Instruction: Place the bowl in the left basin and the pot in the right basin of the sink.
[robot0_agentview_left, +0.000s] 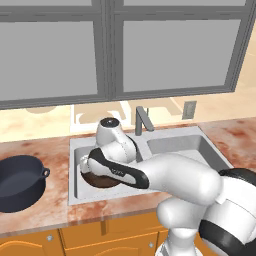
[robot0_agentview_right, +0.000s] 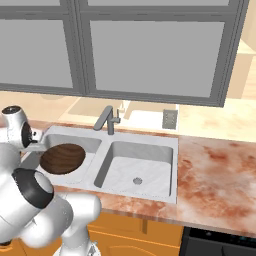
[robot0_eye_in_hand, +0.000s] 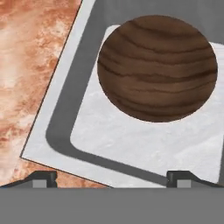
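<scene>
The bowl (robot0_eye_in_hand: 156, 68) lies in the left basin (robot0_eye_in_hand: 131, 144), brown wood grain on the pale marbled floor, up toward one o'clock in the hand view, and nothing grips it. The gripper (robot0_eye_in_hand: 111, 177) hangs over the basin's near rim with its finger tips spread wide at the bottom corners, bare air between them, so by the look of it no part of the job is done yet. The pot (robot0_agentview_left: 19, 182) sits on the counter (robot0_agentview_left: 55, 200) at nine o'clock from the sink (robot0_agentview_left: 175, 135), well apart from the arm. The right basin (robot0_agentview_right: 135, 170) holds only its drain hole, ready for it. The carry would cross the left basin and its divider, with the faucet (robot0_agentview_right: 107, 120) at twelve o'clock on the back edge; the pot's deep sides want height over the rim, and the cabinets above look comfortably high
</scene>
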